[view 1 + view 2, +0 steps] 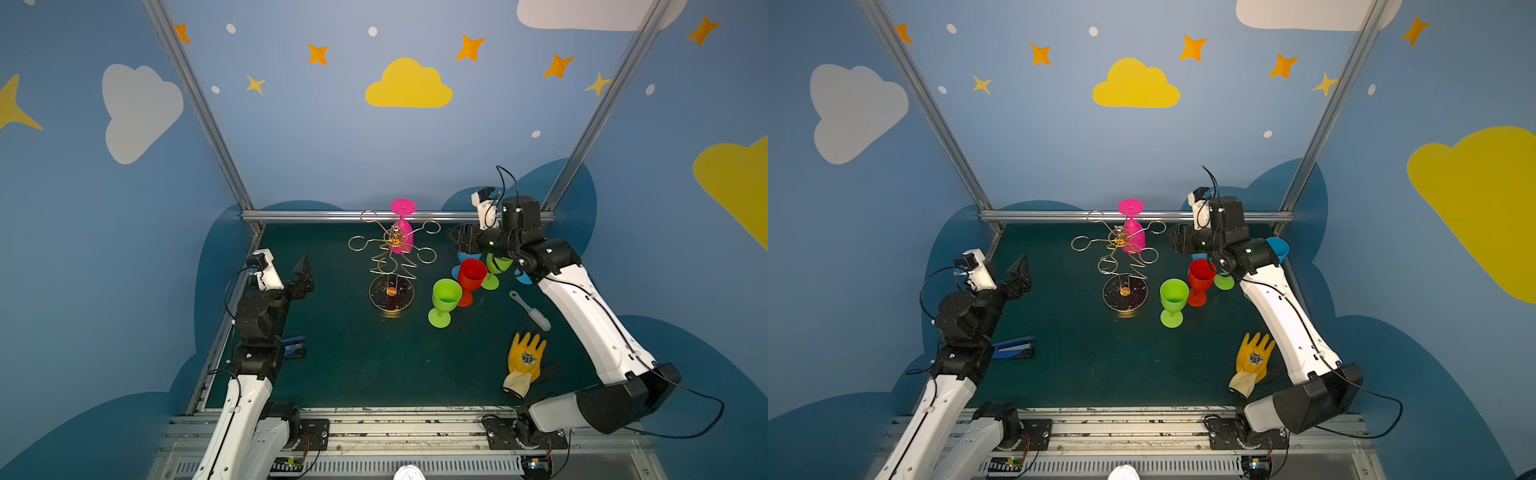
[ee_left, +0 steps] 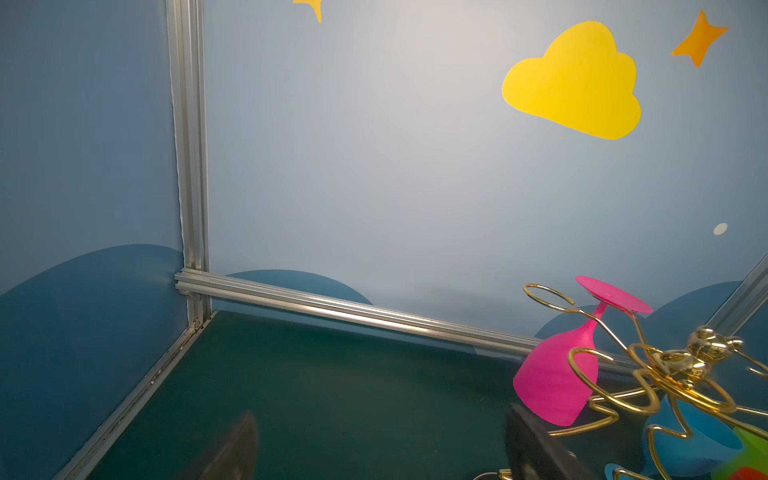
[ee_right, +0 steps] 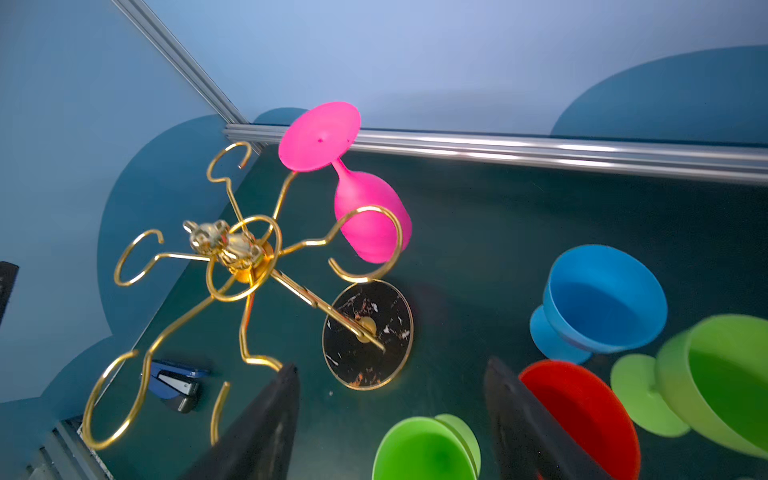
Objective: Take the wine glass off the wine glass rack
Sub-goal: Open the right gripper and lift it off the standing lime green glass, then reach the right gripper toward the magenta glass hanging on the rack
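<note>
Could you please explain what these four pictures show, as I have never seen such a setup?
These are two white-and-black robot arms on a dark green table. Two pictures look down from two overhead cameras; the other two come from cameras on each arm's wrist. Each arm ends in a two-fingered gripper: the left gripper and right gripper both stand open and hold nothing. A pink wine glass hangs upside down on the gold wire rack with a round dark base. On the table stand two green glasses, a red glass and two blue glasses; a white brush, yellow glove and blue stapler lie nearby.
</note>
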Controlling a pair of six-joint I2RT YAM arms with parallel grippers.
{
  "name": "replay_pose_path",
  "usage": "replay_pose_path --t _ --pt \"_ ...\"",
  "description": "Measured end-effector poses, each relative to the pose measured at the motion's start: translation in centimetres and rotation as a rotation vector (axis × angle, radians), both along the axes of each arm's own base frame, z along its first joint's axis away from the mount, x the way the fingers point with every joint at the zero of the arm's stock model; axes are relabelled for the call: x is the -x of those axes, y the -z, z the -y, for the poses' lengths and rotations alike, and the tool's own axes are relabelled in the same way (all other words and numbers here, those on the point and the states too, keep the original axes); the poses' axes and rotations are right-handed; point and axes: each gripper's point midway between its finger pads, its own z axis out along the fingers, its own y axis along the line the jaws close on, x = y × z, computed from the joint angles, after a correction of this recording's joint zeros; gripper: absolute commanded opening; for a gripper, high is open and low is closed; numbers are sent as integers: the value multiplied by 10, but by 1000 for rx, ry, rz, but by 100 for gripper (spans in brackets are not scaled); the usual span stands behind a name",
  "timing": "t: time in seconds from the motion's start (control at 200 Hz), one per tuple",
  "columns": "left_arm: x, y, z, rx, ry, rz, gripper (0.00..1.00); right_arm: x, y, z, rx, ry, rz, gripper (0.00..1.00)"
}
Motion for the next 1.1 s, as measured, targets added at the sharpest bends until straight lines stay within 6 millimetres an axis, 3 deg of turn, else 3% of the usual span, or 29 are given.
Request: replay_pose_path --t 0.275,0.596,1.101 --pt "-1 2 0 0 0 -6 91 -44 -12 -25 -68 -72 0 73" --pt "-3 5 0 0 0 -14 91 -86 1 -53 -107 -135 -47 72" --pt "-4 8 0 0 -2 -26 91 -123 15 -80 -181 -177 -96 69"
